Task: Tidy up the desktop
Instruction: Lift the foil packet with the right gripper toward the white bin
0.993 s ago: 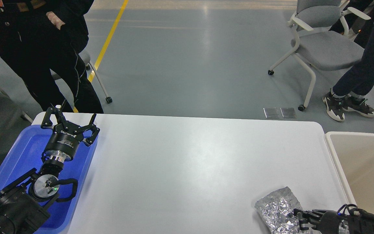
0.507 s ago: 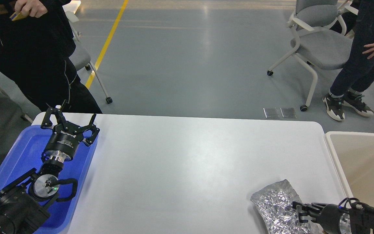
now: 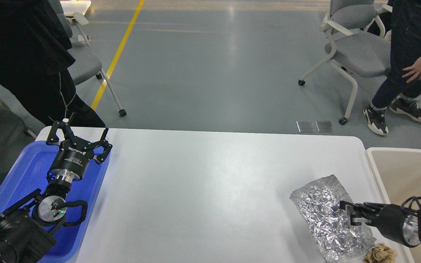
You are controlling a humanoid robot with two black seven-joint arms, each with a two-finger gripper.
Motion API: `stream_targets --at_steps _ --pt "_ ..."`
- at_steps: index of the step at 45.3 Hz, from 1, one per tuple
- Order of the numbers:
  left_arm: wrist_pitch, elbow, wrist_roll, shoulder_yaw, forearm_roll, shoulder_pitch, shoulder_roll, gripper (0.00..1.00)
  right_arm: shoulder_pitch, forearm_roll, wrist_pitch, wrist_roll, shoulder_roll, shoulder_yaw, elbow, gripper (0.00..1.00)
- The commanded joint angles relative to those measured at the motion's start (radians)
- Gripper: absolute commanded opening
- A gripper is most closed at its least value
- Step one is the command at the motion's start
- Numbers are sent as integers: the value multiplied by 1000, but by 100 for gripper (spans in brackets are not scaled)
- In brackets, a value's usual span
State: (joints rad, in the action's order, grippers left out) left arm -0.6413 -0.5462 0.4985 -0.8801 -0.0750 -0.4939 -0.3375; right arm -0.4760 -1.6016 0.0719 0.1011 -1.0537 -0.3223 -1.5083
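Mostly, the large matte white rectangular tabletop point(image 3: 210, 190) filling the lower half of the frame is bare, so the tidying looks well along. At the lower left a blue plastic tray point(image 3: 31, 171) rests on it, and I can make out nothing lying in the tray. At the lower right edge stands a beige rectangular bin point(image 3: 404, 168), whose visible part looks empty. Just left of the bin hangs a crumpled sheet of silver foil wrapping point(image 3: 323, 212), not yet cleared. The right hand point(image 3: 345, 212) reaches in from the right onto the foil; it is clenched on it and lifting it. The left hand point(image 3: 79, 137), fingers spread and holding nothing, hangs over the tray. Smallest, a tan crumpled scrap point(image 3: 378, 253) sits at the bottom right, also left to clear.
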Motion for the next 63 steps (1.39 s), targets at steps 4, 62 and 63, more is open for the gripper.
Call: stream_targets --at_steps 4,62,63 --pt "0 0 0 0 0 0 0 100 -133 124 -57 6 -176 -3 -131 0" --pt "0 0 0 0 0 0 0 100 -426 538 -221 35 -344 -12 -58 0" --pt "0 0 0 0 0 0 0 100 -426 563 -221 37 -344 -12 -38 0"
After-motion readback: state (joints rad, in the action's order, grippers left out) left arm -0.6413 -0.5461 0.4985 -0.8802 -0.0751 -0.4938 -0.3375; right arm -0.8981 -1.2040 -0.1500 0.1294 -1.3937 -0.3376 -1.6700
